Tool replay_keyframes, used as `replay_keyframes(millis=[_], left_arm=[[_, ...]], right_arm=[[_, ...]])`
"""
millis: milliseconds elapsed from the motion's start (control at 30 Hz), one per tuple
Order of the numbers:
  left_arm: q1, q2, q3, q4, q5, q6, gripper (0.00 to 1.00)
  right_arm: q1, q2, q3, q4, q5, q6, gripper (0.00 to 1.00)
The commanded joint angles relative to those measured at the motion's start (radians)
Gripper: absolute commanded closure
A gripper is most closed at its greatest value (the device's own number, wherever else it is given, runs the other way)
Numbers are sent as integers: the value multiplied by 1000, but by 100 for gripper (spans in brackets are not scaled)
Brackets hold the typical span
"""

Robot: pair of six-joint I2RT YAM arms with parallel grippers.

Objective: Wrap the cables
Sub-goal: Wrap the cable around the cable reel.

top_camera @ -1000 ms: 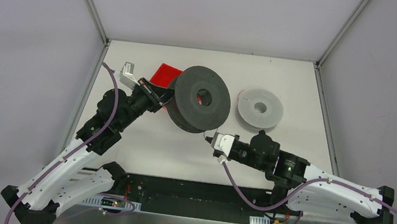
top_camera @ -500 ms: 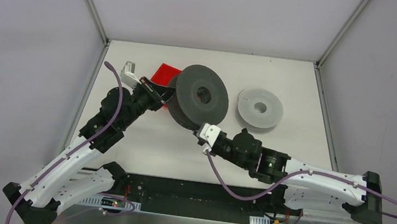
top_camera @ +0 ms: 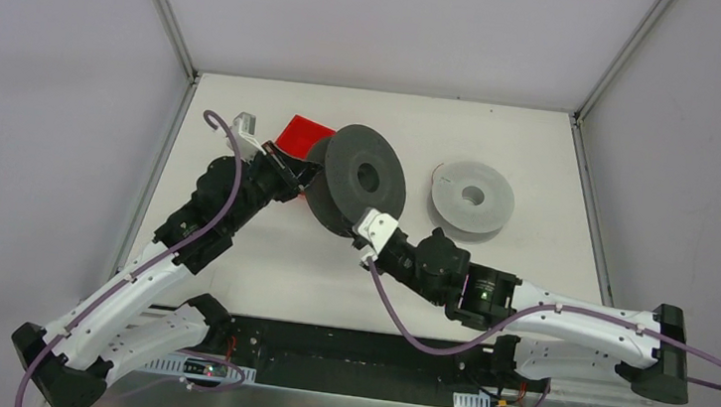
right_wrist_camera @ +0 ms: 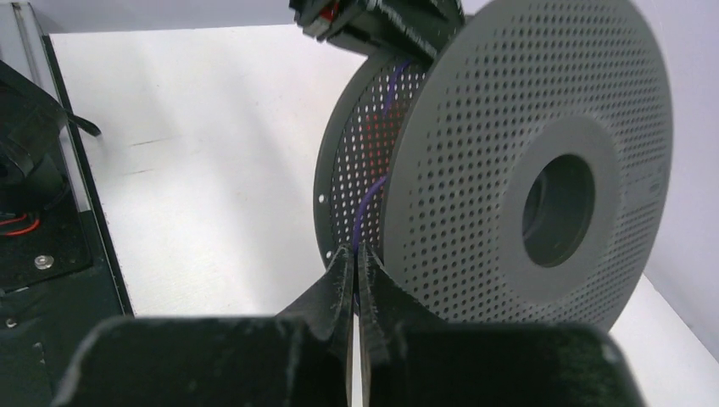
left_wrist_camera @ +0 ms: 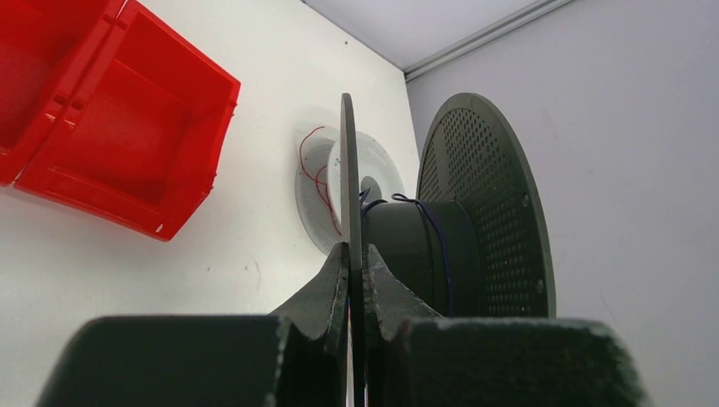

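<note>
Dark spool [top_camera: 364,179] standing on edge, left gripper [left_wrist_camera: 356,254] clamped on one flange, right gripper [right_wrist_camera: 356,259] pinching a thin purple cable [right_wrist_camera: 359,219] between the flanges

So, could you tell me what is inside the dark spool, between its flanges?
A thin purple cable runs from the shut right gripper into the gap and loops over the core. The dark spool's flanges hide the rest of the core, so further turns cannot be seen.

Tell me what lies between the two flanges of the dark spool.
The hub of the dark spool, with a thin dark cable looped over it; the left wrist view shows it.
</note>
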Motion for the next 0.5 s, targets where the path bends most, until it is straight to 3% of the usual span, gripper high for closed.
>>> replay_keyframes(millis=[0, 467], left_arm=[[6, 14, 0, 111, 24, 37, 100], [6, 44, -101, 170, 39, 31, 100]], right_arm=[[-9, -11, 67, 1, 16, 38, 100], [-26, 235, 200, 120, 195, 77, 100]])
